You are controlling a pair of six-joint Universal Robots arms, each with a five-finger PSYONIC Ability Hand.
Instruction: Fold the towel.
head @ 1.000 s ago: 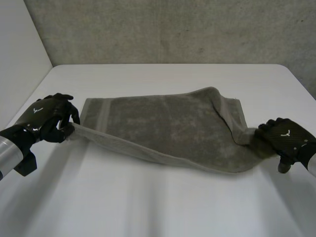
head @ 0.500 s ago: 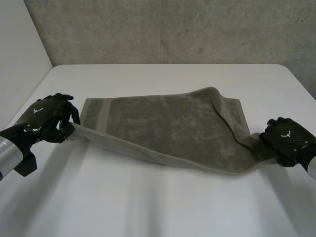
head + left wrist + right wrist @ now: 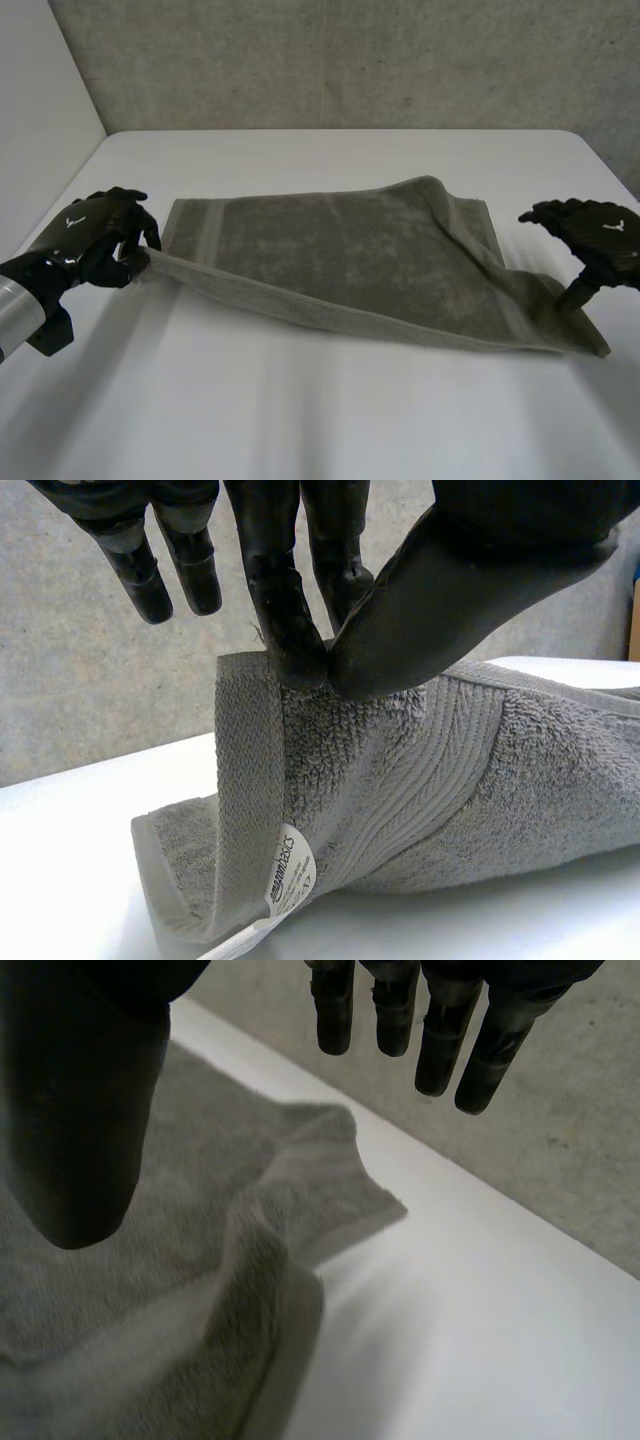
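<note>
Grey towel (image 3: 340, 260) on white table (image 3: 300, 420), corner pinched in left robot hand (image 3: 100, 240), right robot hand (image 3: 595, 235) wide.

The white table (image 3: 330, 420) has a smooth, plain top with rounded far corners. One thing lies on it: a grey towel (image 3: 340, 260), spread wide from left to right across the middle. The towel's far edge rests flat on the surface, and a woven band (image 3: 207, 235) crosses it close to the left end. The near left corner is raised off the tabletop, so the near edge sags back down toward the right. At the right end the cloth is rumpled — a fold rises there — while the near right corner lies flat. A small white label (image 3: 288, 870) hangs at the left end, just above the table.
</note>
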